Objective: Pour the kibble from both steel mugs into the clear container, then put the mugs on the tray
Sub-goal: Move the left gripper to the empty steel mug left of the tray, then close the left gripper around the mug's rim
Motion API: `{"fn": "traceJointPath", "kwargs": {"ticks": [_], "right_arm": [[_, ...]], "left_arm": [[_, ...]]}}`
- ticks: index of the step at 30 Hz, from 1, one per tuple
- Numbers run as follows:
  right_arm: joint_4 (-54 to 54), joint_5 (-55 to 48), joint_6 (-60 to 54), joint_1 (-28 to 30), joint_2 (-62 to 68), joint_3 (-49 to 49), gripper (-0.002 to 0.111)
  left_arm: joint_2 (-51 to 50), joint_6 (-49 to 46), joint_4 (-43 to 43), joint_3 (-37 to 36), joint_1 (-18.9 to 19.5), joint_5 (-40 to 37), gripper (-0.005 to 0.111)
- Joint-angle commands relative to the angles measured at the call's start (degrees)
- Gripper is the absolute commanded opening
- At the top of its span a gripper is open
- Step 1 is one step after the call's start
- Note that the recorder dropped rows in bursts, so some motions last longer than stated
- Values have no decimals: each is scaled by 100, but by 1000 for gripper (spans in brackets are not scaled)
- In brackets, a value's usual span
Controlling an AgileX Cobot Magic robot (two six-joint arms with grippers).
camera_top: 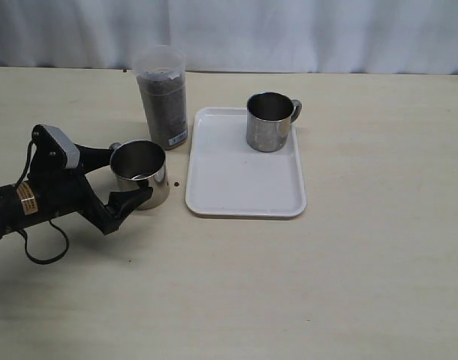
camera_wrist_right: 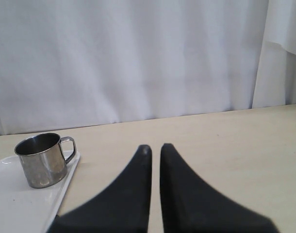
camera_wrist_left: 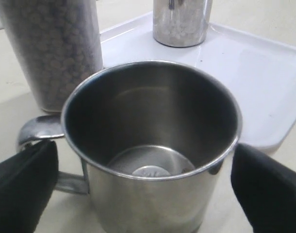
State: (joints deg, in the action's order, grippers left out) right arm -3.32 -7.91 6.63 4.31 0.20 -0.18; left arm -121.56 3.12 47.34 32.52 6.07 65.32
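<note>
upright steel mug (camera_wrist_left: 153,204), within spread left hand (camera_wrist_left: 145,170)

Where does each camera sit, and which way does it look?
Exterior view: high, looking down on the table; the left arm shows, its left gripper open around the empty mug.
Left wrist view: on the left arm, facing that mug, the container and the tray; two black fingers show.
Right wrist view: low above the table, facing the curtain; the shut right gripper shows.
Shared: all three show the second mug on the tray.
</note>
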Motion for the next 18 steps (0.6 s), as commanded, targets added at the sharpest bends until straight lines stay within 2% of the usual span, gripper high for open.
{"fn": "traceJointPath", "kwargs": {"ticks": [1,18], "right_arm": [[16,-2,-40,30,-20,18,5],[16,-2,-40,30,-20,18,5]], "left_arm": [[-10,86,-4,29,-11,100,86],[-82,259,-3,237,-11,21,86]]}}
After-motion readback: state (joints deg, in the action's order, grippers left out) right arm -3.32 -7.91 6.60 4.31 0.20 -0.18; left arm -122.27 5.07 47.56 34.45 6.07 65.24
